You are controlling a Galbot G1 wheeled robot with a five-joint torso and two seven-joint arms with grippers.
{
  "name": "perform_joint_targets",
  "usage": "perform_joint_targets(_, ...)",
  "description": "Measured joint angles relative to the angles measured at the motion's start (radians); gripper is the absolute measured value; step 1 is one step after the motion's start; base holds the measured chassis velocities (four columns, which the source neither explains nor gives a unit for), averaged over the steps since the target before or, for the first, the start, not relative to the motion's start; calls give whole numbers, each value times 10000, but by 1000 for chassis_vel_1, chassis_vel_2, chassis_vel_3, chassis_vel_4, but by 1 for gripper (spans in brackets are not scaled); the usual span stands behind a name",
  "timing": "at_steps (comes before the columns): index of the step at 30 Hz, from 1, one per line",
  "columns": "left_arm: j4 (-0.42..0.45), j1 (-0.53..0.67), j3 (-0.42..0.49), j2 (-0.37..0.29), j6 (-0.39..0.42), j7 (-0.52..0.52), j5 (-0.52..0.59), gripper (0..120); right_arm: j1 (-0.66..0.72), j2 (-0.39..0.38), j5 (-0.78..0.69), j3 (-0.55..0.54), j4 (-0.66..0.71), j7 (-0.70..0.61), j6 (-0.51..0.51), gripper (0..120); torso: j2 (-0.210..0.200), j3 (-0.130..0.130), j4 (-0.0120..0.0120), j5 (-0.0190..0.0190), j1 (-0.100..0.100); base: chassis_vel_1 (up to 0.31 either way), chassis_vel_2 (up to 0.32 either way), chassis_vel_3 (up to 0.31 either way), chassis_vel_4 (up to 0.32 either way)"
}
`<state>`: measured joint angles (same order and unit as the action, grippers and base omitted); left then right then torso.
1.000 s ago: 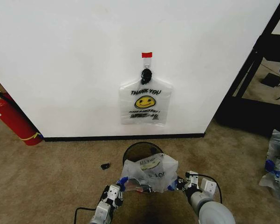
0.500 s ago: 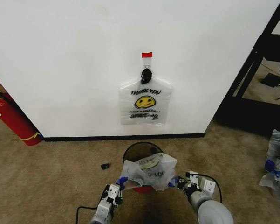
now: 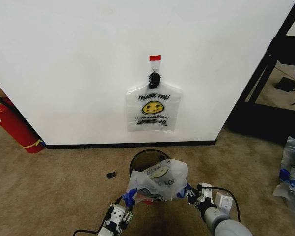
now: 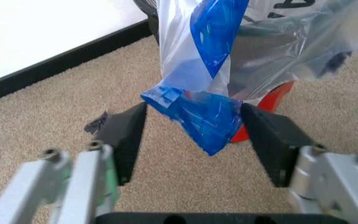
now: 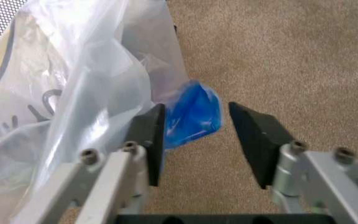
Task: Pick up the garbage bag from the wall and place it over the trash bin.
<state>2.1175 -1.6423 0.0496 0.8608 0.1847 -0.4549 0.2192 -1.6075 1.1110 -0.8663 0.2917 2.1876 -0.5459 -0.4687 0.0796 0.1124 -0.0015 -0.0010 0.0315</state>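
Left gripper (image 4: pixel 193 140): I read its jaws spread wide, a blue-taped handle (image 4: pixel 197 114) hanging loose between them, gripped by neither. Right gripper (image 5: pixel 195 140): jaws likewise apart, the other blue handle (image 5: pixel 193 114) between, seemingly against the one pad. Garbage bag (image 3: pixel 159 180): draped over the trash bin (image 3: pixel 146 160). Floor: tan carpet (image 3: pixel 59 182). Wall (image 3: pixel 78 69): second smiley bag (image 3: pixel 152 107) on hook; fire extinguisher (image 3: pixel 12 125) to my left.

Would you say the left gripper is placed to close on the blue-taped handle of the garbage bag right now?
Probably yes: the left gripper is open with the garbage bag's blue-taped handle hanging between its fingers, nothing blocking.
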Motion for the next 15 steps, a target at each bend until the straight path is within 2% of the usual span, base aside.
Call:
perform_joint_targets(3,1,1,-2,-1,0,1,0,79,0,-2,1,3,2,3,-3,57,0,0,0,0,0,0,0,0,0)
perform_joint_targets(6,528,-457,-366,-1,-337,7,-777,91,-414,-260,522,208,652,94,-33,70,1,0,-1,-4,1,0,0,0,0)
perform_joint_targets(10,820,-1181,-553,1,-639,19,-1209,98,-1137,-430,1084,336,1150,326,62,81,1,1,0,9,0,0,0,0,0)
perform_joint_targets(11,1007,-1418,-703,5,-785,23,-1314,100,-1407,-497,1414,402,1371,488,217,88,2,-2,4,-7,-2,0,0,0,0)
perform_joint_targets(12,1070,-1504,-778,0,-831,19,-1338,100,-1501,-515,1520,411,1448,546,292,89,3,-2,-2,-9,-2,0,0,0,0)
perform_joint_targets(13,1219,-1692,-933,-38,-887,18,-1356,100,-1650,-541,1761,410,1596,693,462,94,2,1,-1,6,-1,0,0,0,0)
perform_joint_targets(15,1407,-1831,-1095,-63,-961,24,-1359,100,-1712,-544,2101,409,1670,900,762,98,2,0,1,0,-1,0,0,0,0)
